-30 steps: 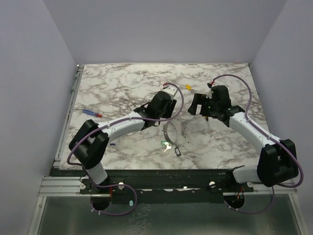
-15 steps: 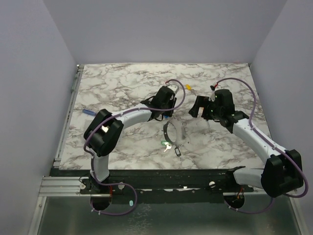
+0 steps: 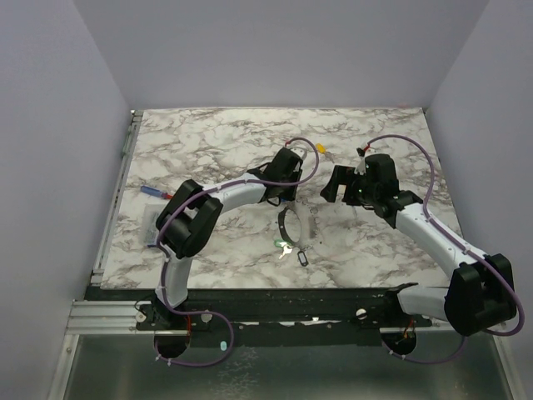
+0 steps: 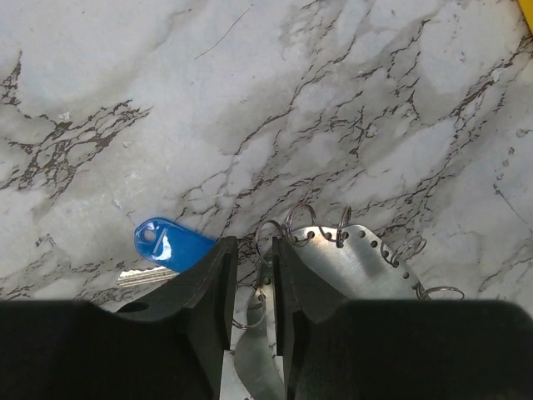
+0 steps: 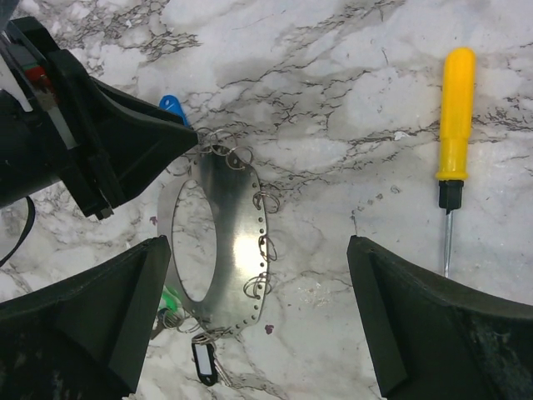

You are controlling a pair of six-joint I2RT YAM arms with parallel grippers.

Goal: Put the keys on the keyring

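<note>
Table (image 3: 208, 142): marble top, both arms reaching to mid-table.

Left gripper (image 4: 250, 287): fingers nearly together, not yet closed, at the far rim of the keyring (image 5: 241, 208), which is a flat holed band edged with small wire loops, lying near mid-table.

Right gripper (image 5: 258, 243): released, empty, hovering above the keyring with its fingers wide.

Screwdriver (image 5: 456, 108): yellow handle, well apart to the right, not needed.

Keys: blue key (image 4: 171, 246) lies loose just beside the left finger. Green key (image 5: 169, 298) and black key (image 5: 202, 363) sit at the keyring's near end (apparently already on loops, though this cannot be confirmed).

Step, as judged: get the blue key onto a loop.
- The left arm should hold the band firm and level.
- The right gripper should come in low and take the key by its plastic head, leaving the hole free.
- The left finger crowds the key, so collision is the risk.

Writing: none legible. The black key's white tag window reads blank.
</note>
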